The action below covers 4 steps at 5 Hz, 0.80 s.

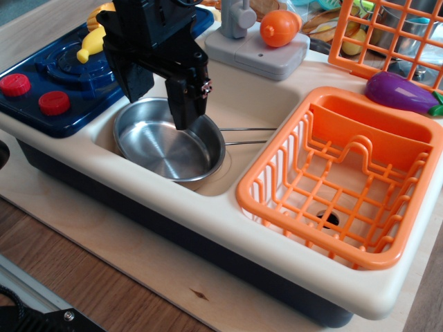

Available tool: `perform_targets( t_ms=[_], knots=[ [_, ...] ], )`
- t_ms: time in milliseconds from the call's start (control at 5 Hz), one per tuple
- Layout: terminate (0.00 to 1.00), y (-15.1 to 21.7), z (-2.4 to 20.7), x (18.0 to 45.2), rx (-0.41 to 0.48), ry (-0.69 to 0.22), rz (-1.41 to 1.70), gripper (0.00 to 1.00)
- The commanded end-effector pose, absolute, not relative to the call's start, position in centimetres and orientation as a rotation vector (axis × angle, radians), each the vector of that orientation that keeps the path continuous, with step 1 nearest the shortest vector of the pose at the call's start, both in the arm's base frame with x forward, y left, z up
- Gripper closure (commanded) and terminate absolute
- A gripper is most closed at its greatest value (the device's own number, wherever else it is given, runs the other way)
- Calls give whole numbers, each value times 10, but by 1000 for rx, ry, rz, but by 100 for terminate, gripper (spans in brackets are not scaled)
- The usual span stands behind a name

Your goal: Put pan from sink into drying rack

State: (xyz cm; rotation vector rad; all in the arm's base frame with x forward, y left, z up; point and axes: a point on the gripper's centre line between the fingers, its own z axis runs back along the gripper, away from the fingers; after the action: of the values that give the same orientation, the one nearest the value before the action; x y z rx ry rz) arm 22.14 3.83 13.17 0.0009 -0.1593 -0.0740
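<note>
Gripper, fingers spread astride the far rim of the pan beneath it in the sink, risks a slipping, tilting lift, since steel is slick and the handle's weight is off-centre.

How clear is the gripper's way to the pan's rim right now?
Probably clear, yes. The gripper hangs directly over the pan in the sink, its fingers at the far rim. Nothing lies in the pan, and the drying rack sits off to the side.
</note>
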Motion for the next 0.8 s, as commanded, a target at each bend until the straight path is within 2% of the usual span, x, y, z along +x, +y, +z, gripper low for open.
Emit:
perform_targets(
  t_ms=[0,200,600],
  knots=[
    [0,38,132,221,1,-159,-74,0],
    [0,23,122,221,19,-176,-148,0],
    [0,15,110,222,63,-147,-249,0]
  ],
)
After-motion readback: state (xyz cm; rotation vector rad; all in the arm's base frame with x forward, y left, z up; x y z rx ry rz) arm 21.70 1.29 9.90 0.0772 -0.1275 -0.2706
